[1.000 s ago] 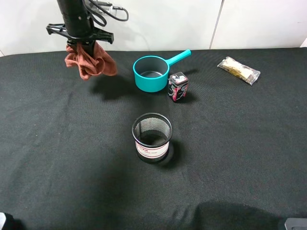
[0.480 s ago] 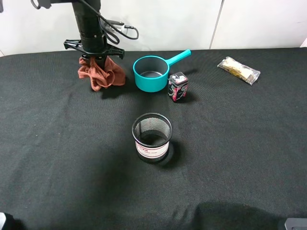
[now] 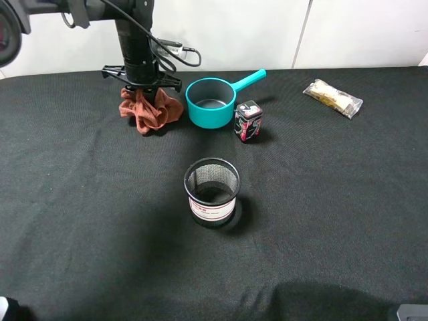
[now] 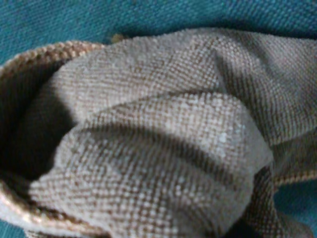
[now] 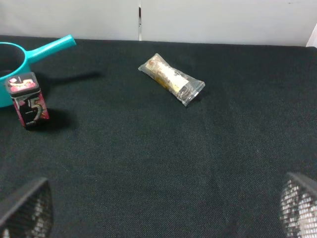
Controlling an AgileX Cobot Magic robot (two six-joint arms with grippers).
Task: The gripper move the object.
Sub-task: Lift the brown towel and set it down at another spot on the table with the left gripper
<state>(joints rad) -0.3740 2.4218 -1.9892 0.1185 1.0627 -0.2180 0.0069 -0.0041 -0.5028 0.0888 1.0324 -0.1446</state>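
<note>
A crumpled reddish-brown cloth (image 3: 151, 110) lies bunched on the black table (image 3: 321, 200), just left of the teal saucepan (image 3: 211, 101). My left gripper (image 3: 142, 85) stands straight above the cloth and is shut on its top. In the left wrist view the cloth (image 4: 158, 129) fills the picture and hides the fingers. My right gripper (image 5: 161, 210) is open and empty, held high above the table's height; only its two fingertips (image 5: 27, 206) show at the frame's corners.
A small red-and-black tin (image 3: 248, 121) stands right of the saucepan. A black mesh cup (image 3: 211, 190) stands mid-table. A clear snack packet (image 3: 333, 97) lies at the far right. A white wall runs behind the table.
My left gripper has moved right and down with the cloth. The cloth hung in the air before and now rests on the table beside the saucepan.
</note>
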